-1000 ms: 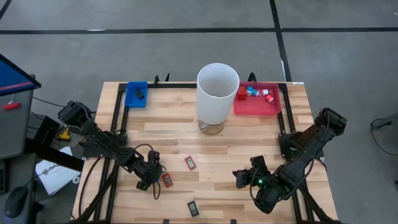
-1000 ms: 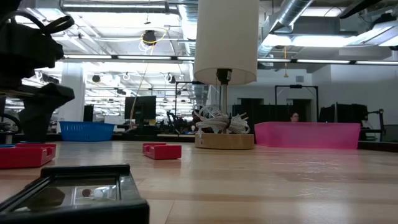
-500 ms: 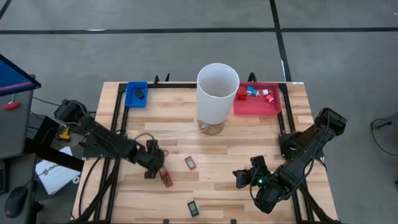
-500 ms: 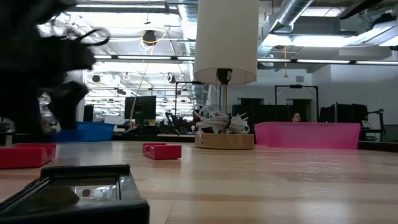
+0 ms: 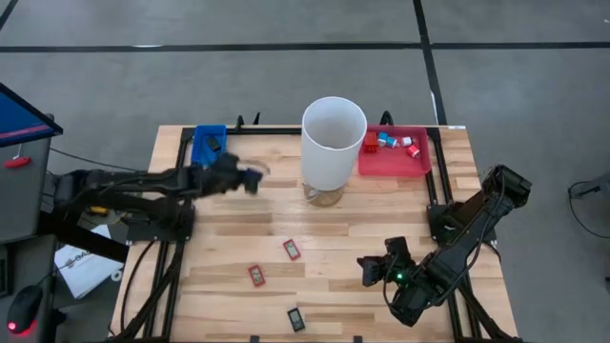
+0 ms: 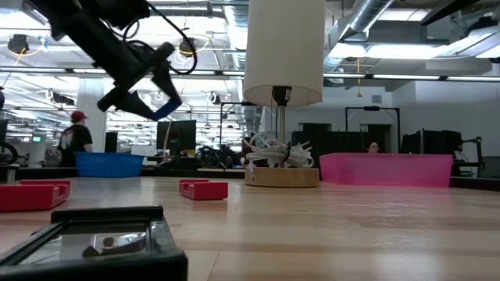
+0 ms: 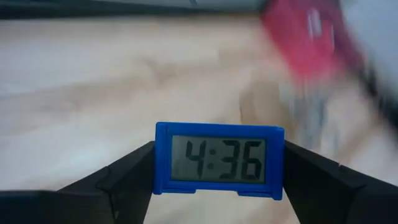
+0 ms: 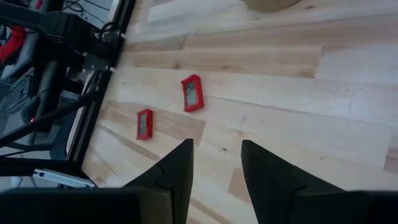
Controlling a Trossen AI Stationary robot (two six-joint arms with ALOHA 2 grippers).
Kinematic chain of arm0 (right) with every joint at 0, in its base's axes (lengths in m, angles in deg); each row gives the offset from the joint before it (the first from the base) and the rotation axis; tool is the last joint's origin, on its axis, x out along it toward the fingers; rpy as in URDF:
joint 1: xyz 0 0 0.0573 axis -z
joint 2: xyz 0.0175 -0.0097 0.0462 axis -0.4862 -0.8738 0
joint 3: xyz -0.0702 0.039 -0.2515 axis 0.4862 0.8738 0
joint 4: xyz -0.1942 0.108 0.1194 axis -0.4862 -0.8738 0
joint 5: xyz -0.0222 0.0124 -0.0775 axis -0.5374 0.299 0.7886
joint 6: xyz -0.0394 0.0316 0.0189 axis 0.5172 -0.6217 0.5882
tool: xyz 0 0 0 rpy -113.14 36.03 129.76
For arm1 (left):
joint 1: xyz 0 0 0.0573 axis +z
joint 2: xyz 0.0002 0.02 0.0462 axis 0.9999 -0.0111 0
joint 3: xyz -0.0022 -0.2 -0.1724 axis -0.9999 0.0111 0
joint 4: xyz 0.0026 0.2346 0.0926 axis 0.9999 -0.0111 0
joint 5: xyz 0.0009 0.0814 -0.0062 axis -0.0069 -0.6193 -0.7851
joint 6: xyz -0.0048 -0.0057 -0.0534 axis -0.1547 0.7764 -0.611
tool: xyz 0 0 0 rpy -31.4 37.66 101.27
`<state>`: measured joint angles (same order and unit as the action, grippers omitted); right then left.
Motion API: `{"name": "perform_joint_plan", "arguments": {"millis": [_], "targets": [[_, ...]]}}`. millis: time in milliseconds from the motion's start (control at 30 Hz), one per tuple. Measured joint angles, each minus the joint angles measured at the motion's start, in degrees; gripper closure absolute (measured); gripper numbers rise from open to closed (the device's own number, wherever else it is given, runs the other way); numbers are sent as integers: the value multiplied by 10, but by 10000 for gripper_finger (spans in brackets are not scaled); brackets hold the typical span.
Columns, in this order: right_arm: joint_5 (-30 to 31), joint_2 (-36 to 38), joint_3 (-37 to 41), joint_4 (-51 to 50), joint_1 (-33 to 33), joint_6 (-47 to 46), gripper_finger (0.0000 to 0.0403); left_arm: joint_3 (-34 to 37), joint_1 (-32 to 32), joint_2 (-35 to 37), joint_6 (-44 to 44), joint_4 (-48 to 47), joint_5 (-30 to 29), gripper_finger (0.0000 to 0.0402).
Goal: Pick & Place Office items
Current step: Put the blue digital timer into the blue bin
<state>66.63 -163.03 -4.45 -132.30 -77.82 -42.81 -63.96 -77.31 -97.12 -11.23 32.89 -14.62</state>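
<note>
The left gripper (image 5: 250,177) pinches a small blue clock (image 7: 218,160) by its ends, aloft over the desk (image 5: 381,219) between the blue tray (image 5: 202,151) and the white cylinder (image 5: 333,143). The right gripper (image 8: 216,163) waits near the front edge, fingers apart, empty. With so slim a hold, the clock could slip — or clip the cylinder.

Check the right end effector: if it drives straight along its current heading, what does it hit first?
The right end effector, open and empty, points across bare table toward the two red clocks. The nearer red clock looks first in line, slightly off-centre; depth is unclear.
</note>
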Motion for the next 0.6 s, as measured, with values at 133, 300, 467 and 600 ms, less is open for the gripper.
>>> {"name": "perform_joint_plan", "arguments": {"millis": [133,300,467,600], "targets": [[14,0,0,-7,0,1,275,0,92,-11,-131,66,-19,98],[21,0,0,-14,0,1,275,-1,165,-41,-276,87,-86,113],[33,0,0,-12,0,-1,275,-1,218,-46,-369,81,-138,101],[33,0,0,-12,0,-1,275,-1,271,-37,-398,43,-150,100]]}}
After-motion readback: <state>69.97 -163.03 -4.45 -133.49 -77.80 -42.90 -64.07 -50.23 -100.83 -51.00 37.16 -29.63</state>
